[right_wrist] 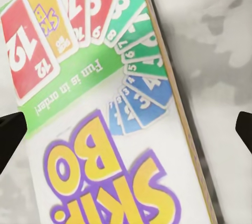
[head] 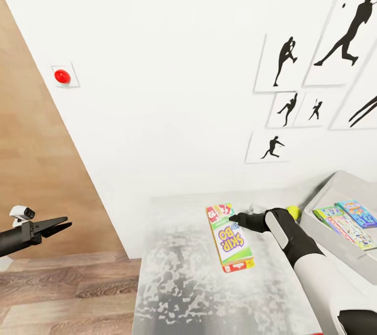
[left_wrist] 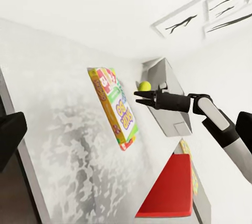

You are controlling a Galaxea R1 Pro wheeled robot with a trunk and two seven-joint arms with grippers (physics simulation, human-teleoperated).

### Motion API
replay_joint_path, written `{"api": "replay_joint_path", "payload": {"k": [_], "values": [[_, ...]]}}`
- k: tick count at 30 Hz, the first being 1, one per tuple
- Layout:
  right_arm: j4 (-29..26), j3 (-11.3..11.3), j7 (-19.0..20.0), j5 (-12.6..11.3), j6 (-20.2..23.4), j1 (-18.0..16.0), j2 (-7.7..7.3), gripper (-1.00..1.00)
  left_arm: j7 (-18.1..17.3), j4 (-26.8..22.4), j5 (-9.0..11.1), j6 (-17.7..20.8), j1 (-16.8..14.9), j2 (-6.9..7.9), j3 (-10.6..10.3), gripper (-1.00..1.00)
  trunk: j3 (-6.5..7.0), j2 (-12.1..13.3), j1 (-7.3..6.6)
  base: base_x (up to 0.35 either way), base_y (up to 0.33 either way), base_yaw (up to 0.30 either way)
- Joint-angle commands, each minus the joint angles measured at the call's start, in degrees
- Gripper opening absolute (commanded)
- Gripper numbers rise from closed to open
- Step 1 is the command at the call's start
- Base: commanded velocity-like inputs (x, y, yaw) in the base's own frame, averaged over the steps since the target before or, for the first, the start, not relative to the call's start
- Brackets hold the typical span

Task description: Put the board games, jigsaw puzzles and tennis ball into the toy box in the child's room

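Observation:
A Skip-Bo board game (head: 229,238) lies flat on the light grey table (head: 178,282). My right gripper (head: 232,217) hovers over the card-fan end of the box. In the right wrist view its fingertips (right_wrist: 10,134) stand wide apart on either side of the cover (right_wrist: 105,129), open and empty. The tennis ball (head: 294,213) rests behind my right wrist, beside the toy box (head: 335,188). Flat colourful boxes (head: 345,222) lie inside the toy box. My left gripper (head: 68,223) hangs open over the floor, left of the table. The left wrist view shows the game (left_wrist: 115,108), the ball (left_wrist: 144,85) and the toy box (left_wrist: 168,92).
The table stands against a white wall with black ball-player pictures (head: 285,60) and a red button (head: 62,76). Wood-plank floor (head: 63,293) lies left of the table's edge. A red panel (left_wrist: 168,192) shows in the left wrist view.

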Motion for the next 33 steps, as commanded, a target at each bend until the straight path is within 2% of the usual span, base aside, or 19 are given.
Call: {"api": "replay_joint_path", "payload": {"k": [1, 9, 33], "values": [[-0.05, 0.14, 0.38, 0.42, 0.19, -0.05, -0.05, 1.00, -0.12, -0.01, 0.11, 0.60, -0.04, -0.08, -0.02, 1.00, -0.21, -0.13, 0.03, 0.000, 0.000, 0.000], [-0.07, 0.14, 0.38, 0.43, 0.13, -0.07, 0.01, 1.00, -0.13, -0.01, -0.11, 0.59, -0.04, -0.57, 0.01, 1.00, -0.96, -0.13, 0.03, 0.000, 0.000, 0.000], [-0.13, 0.14, 0.38, 0.36, 0.03, -0.07, 0.01, 1.00, -0.13, -0.01, -0.19, 0.59, -0.04, -0.63, 0.15, 1.00, -3.21, -0.13, 0.03, 0.000, 0.000, 0.000]]}}
